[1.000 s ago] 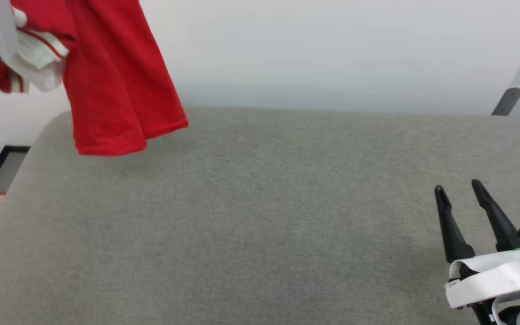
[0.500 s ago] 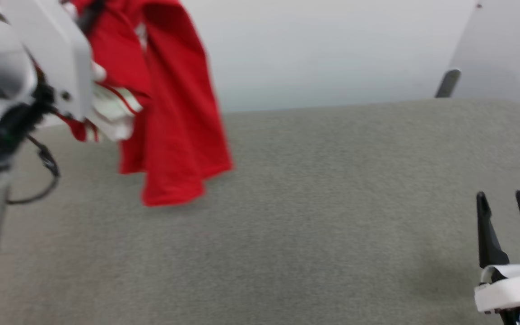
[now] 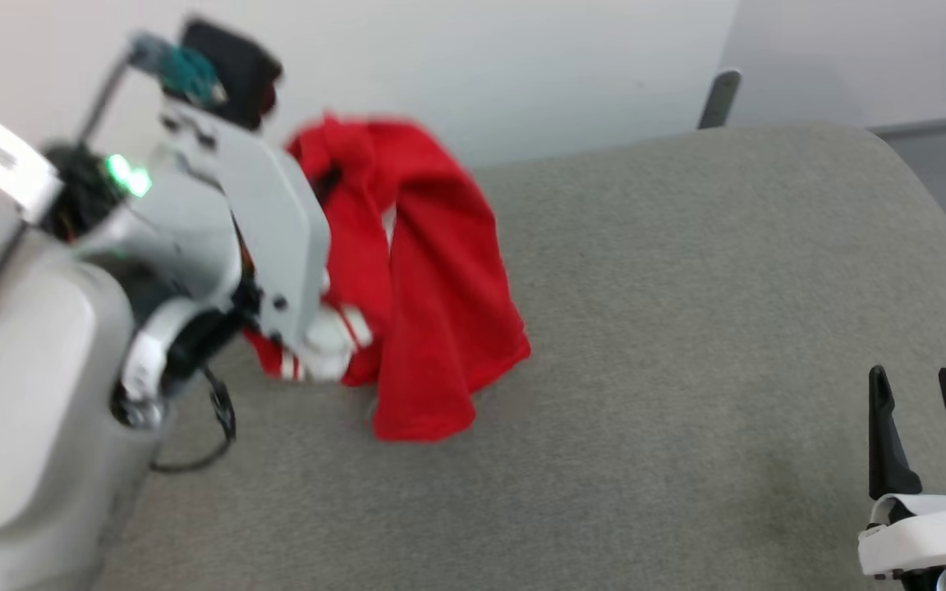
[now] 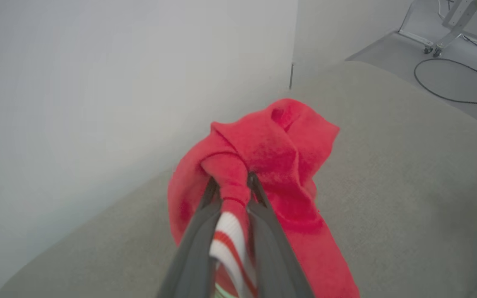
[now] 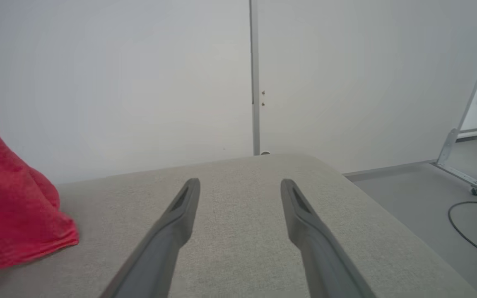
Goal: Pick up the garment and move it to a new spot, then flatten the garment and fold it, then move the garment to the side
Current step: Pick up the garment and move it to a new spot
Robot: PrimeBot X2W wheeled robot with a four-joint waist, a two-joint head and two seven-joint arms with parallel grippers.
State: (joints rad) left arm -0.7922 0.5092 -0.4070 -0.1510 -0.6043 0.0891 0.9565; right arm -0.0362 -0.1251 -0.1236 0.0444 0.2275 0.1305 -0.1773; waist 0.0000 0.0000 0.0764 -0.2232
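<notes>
Carried inward, bunched red garment (image 3: 432,328) hangs clamped in left tool (image 4: 231,180); right tool (image 3: 911,375) gapes.

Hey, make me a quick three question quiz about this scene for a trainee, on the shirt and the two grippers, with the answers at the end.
1. True or false: the right gripper has its jaws closed on the shirt.
2. What sits between the jaws of the left gripper? A: bunched red cloth with striped trim. B: nothing. C: a black cable.
3. Fill in: in the head view, the shirt is over the robot's ___ half of the grey padded surface.
Key: 1 false, its jaws stand open, well apart from the shirt. 2 A. 3 left.
</notes>
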